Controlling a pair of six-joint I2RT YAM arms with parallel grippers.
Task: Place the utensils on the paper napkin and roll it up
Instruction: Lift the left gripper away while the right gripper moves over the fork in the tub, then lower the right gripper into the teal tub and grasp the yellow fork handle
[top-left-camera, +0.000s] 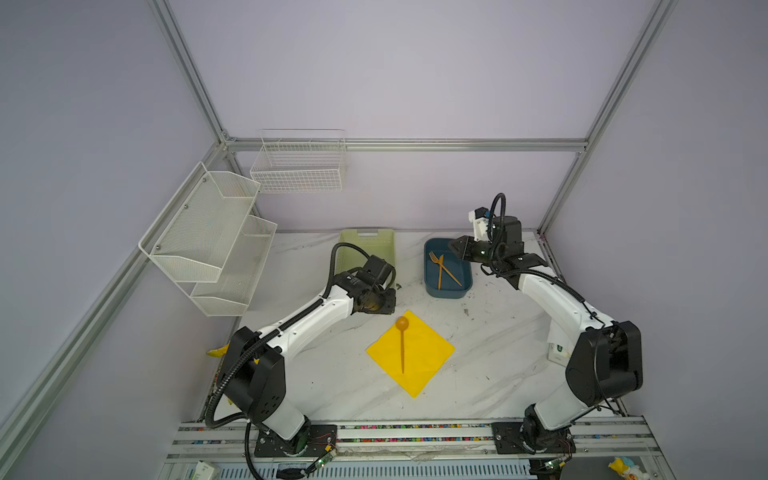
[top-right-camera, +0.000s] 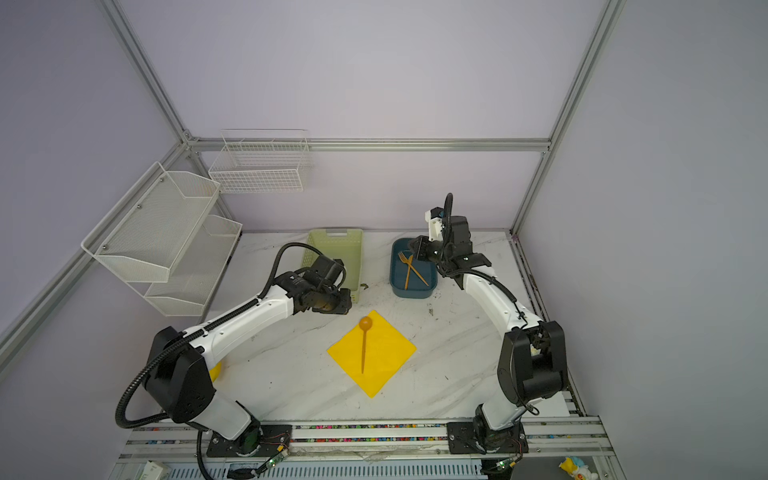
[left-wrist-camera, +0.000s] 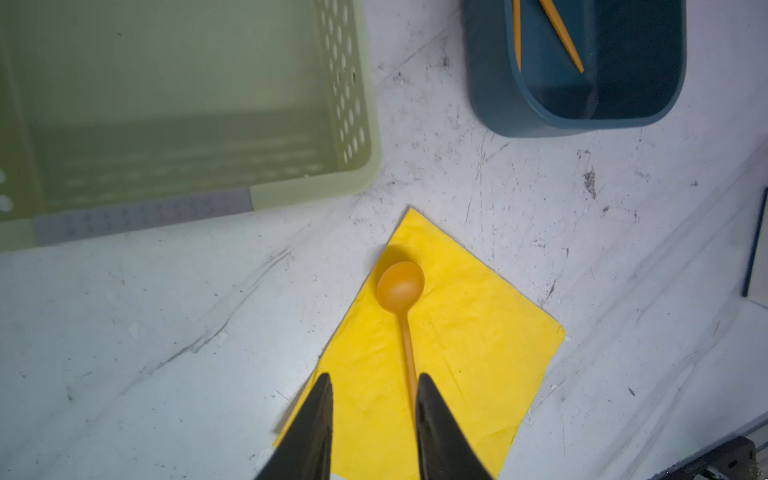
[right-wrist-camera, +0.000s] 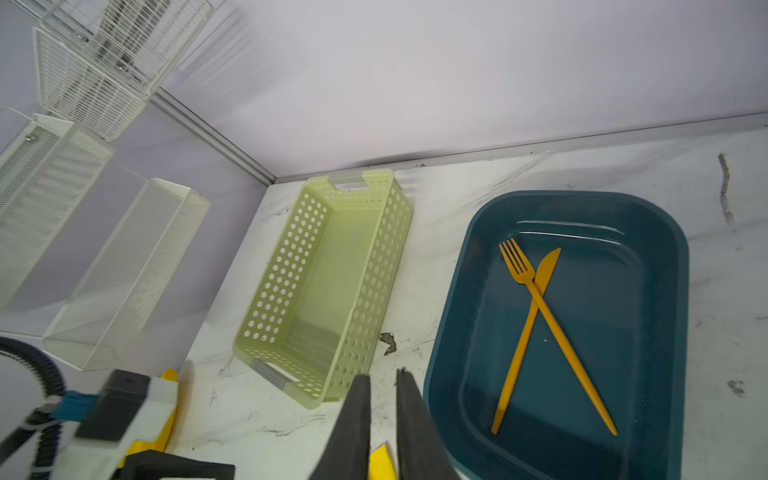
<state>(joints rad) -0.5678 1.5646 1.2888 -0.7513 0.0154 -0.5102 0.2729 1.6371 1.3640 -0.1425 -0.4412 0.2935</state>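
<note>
Lilac walls (top-left-camera: 395, 62) enclose the scuffed marble tabletop (top-left-camera: 332, 386) and paper napkin (top-left-camera: 428, 353).

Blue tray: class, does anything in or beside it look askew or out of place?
The fork and knife lie crossed in an X inside the blue tray rather than side by side. A dark scrap sits on the tabletop between the tray and green basket.
</note>
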